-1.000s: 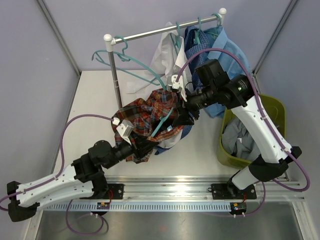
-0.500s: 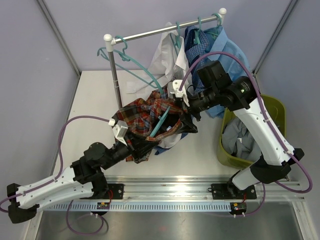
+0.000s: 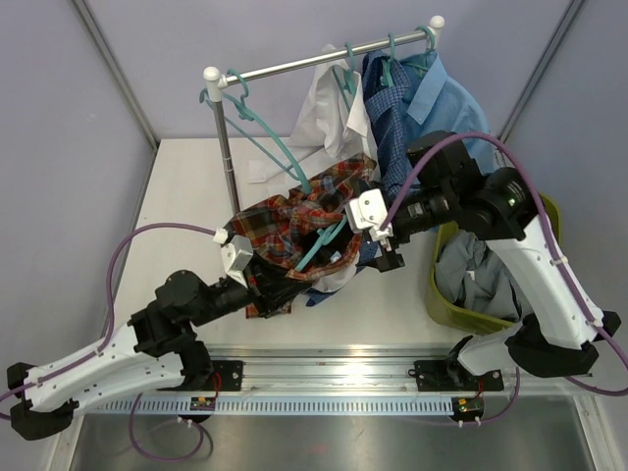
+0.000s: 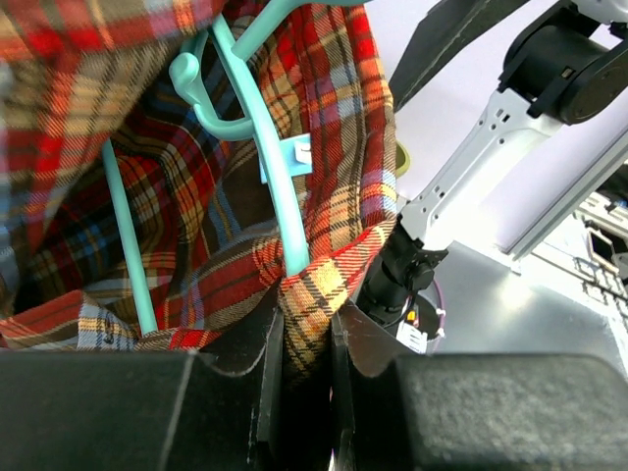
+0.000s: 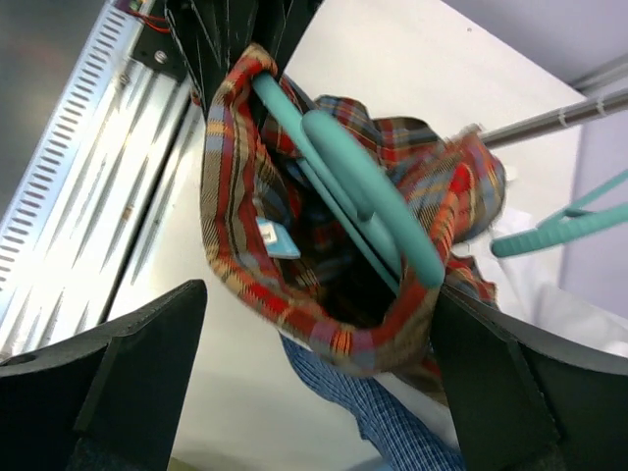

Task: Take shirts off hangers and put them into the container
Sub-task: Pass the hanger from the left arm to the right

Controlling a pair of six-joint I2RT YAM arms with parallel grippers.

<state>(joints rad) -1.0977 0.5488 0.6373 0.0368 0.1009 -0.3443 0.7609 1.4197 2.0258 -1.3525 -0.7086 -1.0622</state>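
- The left gripper point(image 4: 306, 339) is nearly closed, its fingers pinching a fold of the red-orange plaid shirt point(image 4: 334, 147).
- A teal hanger point(image 4: 285, 211) runs down into that fold, just above the fingers.
- The right gripper point(image 5: 316, 294) is spread wide and holds nothing; the shirt and hanger hang just ahead of its fingers.

hanger point(image 4: 283, 211) half buried in plaid shirt point(image 4: 339, 108)

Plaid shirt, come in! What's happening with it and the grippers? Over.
Left gripper shut on the plaid shirt. Right gripper open, holding nothing. Teal hanger inside the shirt, not out yet. Grey shirt already in the container.
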